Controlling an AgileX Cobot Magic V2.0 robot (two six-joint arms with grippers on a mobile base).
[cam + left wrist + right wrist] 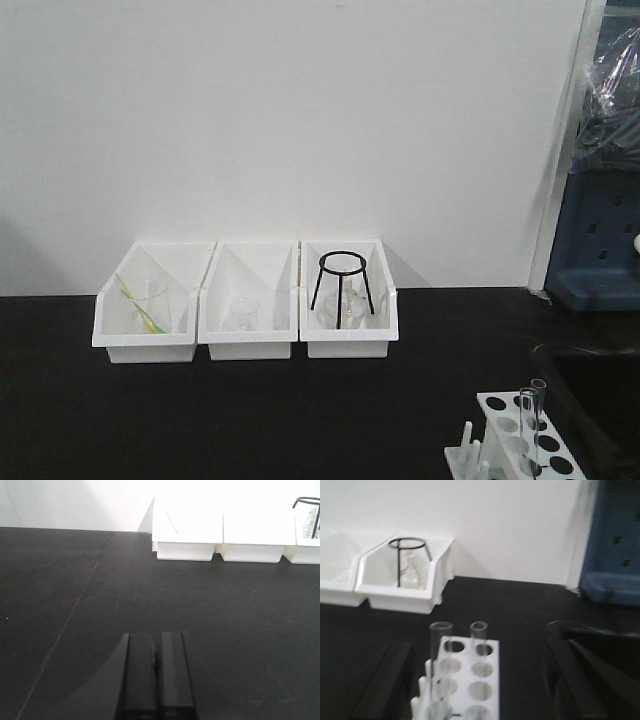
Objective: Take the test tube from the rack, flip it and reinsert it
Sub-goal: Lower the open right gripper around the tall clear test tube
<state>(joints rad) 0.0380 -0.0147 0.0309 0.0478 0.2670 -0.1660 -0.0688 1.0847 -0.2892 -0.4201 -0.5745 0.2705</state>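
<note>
On the black desk (250, 420) the white rack (462, 680) stands at the front right, its top plate pierced by two rows of round holes and a row of upright pegs (424, 680) along its left edge as the right wrist camera sees it. Two clear glass tubes stand upright in it, open rims up. The nearer test tube (441, 655) is in the peg-side row, though which hole it sits in I cannot tell. The farther test tube (479, 636) sits in the second hole from the far end of the other row. The right tool (480, 645) is spread wide, its dark, blurred fingers (385, 680) lying to either side of the rack and touching neither tube. The left tool (157, 672) is pressed together with nothing between its fingers, above bare desk well to the left of the rack. Against the white wall three white bins sit side by side. The left bin (110, 330) holds a beaker (150, 300) with something yellow-green in it, the middle bin (250, 345) a small beaker (243, 312), and the right bin (345, 345) a black tripod stand (342, 285) over some glassware.
</note>
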